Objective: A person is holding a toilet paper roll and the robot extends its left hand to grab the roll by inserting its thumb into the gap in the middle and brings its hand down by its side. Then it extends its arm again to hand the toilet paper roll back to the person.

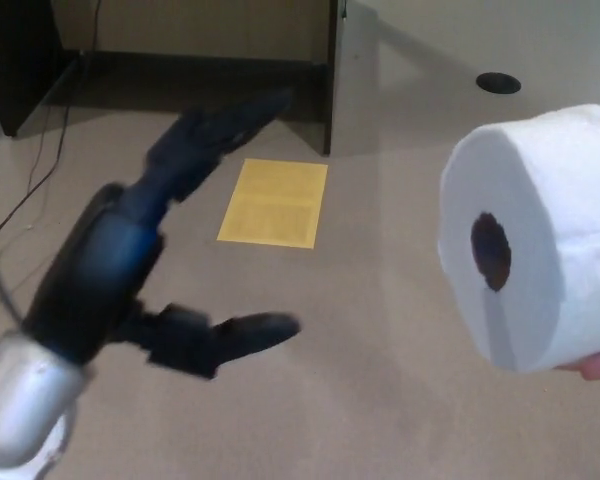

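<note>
We log the left hand (170, 250), black, entering from the lower left on a silver forearm (20, 415). Its two fingers (225, 125) reach up and away toward the back of the scene; its thumb (230, 338) points right, well apart from them. The hand is spread wide and holds nothing. Motion blur softens its outline.

We log the roll (540, 245), white toilet paper, at the right edge, held in the air with its flat end turned toward the hand. Its dark core hole (491, 251) faces left, roughly at thumb height. The roll and the thumb are apart, with bare floor showing between them. A person's fingertip (592, 366) shows under the roll's lower right corner; the rest of that person is out of frame.

We log the floor (380, 330), grey-beige carpet. On it lies a yellow sheet (273, 204), beyond the hand. Behind it stands a dark desk (20, 60), with cables (35, 180) trailing on the left. A round black disc (497, 84) sits in the floor at upper right.

The right hand is not in view.
</note>
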### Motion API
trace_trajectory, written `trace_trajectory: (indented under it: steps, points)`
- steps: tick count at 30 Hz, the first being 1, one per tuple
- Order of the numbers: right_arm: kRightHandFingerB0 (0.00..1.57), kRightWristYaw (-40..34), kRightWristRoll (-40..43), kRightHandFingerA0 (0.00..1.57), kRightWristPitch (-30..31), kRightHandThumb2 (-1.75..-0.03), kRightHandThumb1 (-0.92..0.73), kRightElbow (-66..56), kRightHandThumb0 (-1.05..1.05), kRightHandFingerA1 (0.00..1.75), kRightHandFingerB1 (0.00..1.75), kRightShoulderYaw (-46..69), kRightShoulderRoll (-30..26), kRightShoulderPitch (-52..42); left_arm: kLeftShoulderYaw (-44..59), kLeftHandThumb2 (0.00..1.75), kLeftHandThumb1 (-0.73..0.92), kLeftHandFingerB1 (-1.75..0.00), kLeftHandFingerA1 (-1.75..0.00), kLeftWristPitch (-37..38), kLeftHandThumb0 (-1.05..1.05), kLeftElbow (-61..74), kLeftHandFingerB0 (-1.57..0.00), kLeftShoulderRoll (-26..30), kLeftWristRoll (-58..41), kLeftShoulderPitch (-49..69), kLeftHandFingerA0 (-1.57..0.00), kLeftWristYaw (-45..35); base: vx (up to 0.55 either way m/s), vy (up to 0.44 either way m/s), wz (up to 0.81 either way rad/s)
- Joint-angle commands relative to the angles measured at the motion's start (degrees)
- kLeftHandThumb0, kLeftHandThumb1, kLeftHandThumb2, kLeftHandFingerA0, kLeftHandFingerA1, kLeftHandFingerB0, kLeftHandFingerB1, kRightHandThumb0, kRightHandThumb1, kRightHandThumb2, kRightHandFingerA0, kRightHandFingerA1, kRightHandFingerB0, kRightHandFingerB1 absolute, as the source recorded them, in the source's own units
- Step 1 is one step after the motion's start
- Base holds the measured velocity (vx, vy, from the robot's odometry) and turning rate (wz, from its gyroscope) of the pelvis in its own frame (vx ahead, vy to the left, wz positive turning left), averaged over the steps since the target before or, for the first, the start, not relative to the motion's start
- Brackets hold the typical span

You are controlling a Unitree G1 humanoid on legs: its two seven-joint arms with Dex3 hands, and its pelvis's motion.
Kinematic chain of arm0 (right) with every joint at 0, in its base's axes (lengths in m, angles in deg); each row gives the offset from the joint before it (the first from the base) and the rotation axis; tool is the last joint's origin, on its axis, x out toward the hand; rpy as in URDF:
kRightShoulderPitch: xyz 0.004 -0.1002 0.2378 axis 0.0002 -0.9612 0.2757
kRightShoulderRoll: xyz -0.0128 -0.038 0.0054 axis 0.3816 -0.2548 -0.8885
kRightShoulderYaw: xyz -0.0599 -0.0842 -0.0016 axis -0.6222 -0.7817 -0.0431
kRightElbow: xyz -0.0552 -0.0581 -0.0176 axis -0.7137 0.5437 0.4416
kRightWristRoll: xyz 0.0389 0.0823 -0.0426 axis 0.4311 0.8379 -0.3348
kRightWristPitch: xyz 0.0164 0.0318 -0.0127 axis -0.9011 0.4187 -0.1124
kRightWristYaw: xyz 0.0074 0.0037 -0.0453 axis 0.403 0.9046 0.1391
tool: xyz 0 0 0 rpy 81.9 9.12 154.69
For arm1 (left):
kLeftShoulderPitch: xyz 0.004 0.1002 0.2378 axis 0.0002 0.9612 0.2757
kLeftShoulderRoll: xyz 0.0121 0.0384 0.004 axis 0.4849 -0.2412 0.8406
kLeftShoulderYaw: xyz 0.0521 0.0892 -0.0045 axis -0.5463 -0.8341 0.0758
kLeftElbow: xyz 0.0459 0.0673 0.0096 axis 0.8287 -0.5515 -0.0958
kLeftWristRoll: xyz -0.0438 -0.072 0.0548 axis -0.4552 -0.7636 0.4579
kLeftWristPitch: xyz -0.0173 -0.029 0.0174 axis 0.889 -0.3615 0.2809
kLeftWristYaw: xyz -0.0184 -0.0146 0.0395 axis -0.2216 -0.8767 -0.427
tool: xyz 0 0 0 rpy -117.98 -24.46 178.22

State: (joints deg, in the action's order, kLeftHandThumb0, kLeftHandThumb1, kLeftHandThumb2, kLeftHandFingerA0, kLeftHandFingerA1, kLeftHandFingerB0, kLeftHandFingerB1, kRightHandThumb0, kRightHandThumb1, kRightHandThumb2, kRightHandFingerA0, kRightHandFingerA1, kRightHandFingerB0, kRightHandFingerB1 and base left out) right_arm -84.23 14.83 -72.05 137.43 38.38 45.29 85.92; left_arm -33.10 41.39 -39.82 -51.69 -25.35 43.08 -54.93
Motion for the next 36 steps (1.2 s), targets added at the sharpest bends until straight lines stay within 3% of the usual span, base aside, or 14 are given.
trace_trajectory:
  steps: [1, 4, 5, 7, 9, 10, 11, 14, 15, 16, 22, 26, 33, 36]
  points:
    - [0.28, 1.4, -0.6, 0.62, 0.1, -0.86, -0.56, 0.3, -0.46, 0.70, 0.48, 0.0, -2.3, 0.4, -4.4, 0.80, 0.22, -0.48, -0.49, -11.2, -0.26, -1.1, 0.00, -2.8, 1.5, -8.8, -0.01, -1.7, 0.00, 0.000, 0.00]
    - [0.36, 1.7, -0.2, 0.66, -0.4, -0.60, -0.70, 0.2, -0.38, 0.74, 0.36, 0.3, -2.1, 0.0, -6.6, 0.81, 0.23, -0.48, -0.49, -14.2, -0.28, -2.4, 0.00, -4.1, 4.8, -12.4, 0.00, -0.9, 0.00, 0.000, 0.00]
    - [0.31, 1.7, -0.2, 0.65, -0.3, -0.87, -0.56, 0.1, -0.45, 0.76, 0.49, 0.3, -2.1, -0.1, -7.0, 0.82, 0.24, -0.48, -0.49, -14.6, -0.29, -3.1, 0.00, -4.7, 4.6, -13.4, -0.01, -0.8, 0.00, 0.000, 0.00]
    - [0.37, 1.7, -0.2, 0.66, -0.1, -0.60, -0.69, 0.2, -0.38, 0.72, 0.36, 0.4, -2.2, -0.1, -7.3, 0.81, 0.23, -0.48, -0.49, -14.3, -0.28, -5.3, 0.00, -5.9, 4.7, -15.7, -0.01, -0.4, 0.00, 0.000, 0.00]
    - [0.29, 2.1, -0.2, 0.62, -0.4, -0.86, -0.57, 0.1, -0.45, 0.72, 0.48, 0.3, -2.4, 0.0, -7.9, 0.61, 0.37, -0.33, -0.39, -15.1, -0.50, -7.3, -0.12, -6.8, 6.5, -18.4, -0.17, 0.2, 0.00, 0.000, 0.00]
    - [0.36, 2.2, -0.2, 0.63, -0.4, -0.60, -0.70, 0.1, -0.39, 0.64, 0.35, 0.3, -2.5, -0.1, -8.0, 0.63, 0.38, -0.33, -0.41, -14.1, -0.53, -9.4, -0.12, -7.0, 7.7, -20.0, -0.21, 0.6, 0.00, 0.000, 0.00]
    - [0.29, 2.2, -0.3, 0.60, -0.2, -0.86, -0.57, 0.0, -0.46, 0.68, 0.48, 0.3, -2.6, 0.2, -8.1, 0.64, 0.38, -0.34, -0.40, -13.5, -0.55, -10.8, -0.13, -7.1, 9.0, -21.2, -0.22, 1.0, 0.00, 0.000, 0.00]
    - [0.34, 2.7, -0.3, 0.64, 0.6, -0.60, -0.71, -0.1, -0.39, 0.63, 0.33, 0.2, -2.5, 1.1, -7.8, 0.64, 0.38, -0.33, -0.41, -14.0, -0.54, -12.8, -0.14, -7.5, 10.3, -23.4, -0.24, 1.5, 0.00, 0.000, 0.00]
    - [0.28, 2.7, -0.5, 0.59, 0.6, -0.86, -0.57, -0.1, -0.45, 0.67, 0.47, 0.0, -2.4, 1.0, -7.8, 0.64, 0.37, -0.34, -0.41, -13.6, -0.55, -13.5, -0.13, -8.0, 10.3, -23.7, -0.24, 1.7, 0.00, 0.000, 0.00]
    - [0.34, 2.5, -0.7, 0.63, 0.5, -0.60, -0.70, -0.2, -0.39, 0.64, 0.34, -0.2, -2.5, 1.0, -7.9, 0.81, 0.20, -0.50, -0.51, -13.3, -0.25, -13.8, -0.07, -8.3, 10.5, -23.8, -0.10, 1.8, 0.00, 0.000, 0.00]
    - [0.28, 2.7, -0.6, 0.60, 0.6, -0.86, -0.56, 0.0, -0.45, 0.68, 0.48, -0.2, -2.4, 0.6, -8.8, 0.81, 0.22, -0.50, -0.51, -12.9, -0.24, -14.0, -0.07, -10.6, 11.3, -23.2, -0.09, 1.8, 0.00, 0.000, 0.00]
    - [0.36, 2.8, -0.9, 0.65, 0.1, -0.60, -0.70, -0.2, -0.38, 0.65, 0.35, -0.5, -2.2, 0.0, -9.7, 0.81, 0.22, -0.50, -0.51, -12.8, -0.23, -13.1, -0.07, -11.1, 12.9, -21.6, -0.10, 2.2, 0.00, 0.000, 0.00]
    - [0.36, 2.8, -1.1, 0.64, 0.5, -0.60, -0.70, -0.1, -0.39, 0.58, 0.34, -0.9, -2.2, -0.1, -10.0, 0.62, 0.37, -0.33, -0.40, -13.6, -0.51, -11.3, -0.13, -11.1, 13.6, -19.2, -0.20, 1.3, 0.00, 0.000, 0.00]
    - [0.28, 3.4, -0.7, 0.58, 0.7, -0.87, -0.57, 0.0, -0.45, 0.67, 0.48, -0.5, -2.2, 0.9, -9.6, 0.65, 0.38, -0.33, -0.41, -13.1, -0.57, -11.6, -0.12, -10.3, 14.0, -19.1, -0.22, 0.9, 0.00, 0.000, 0.00]
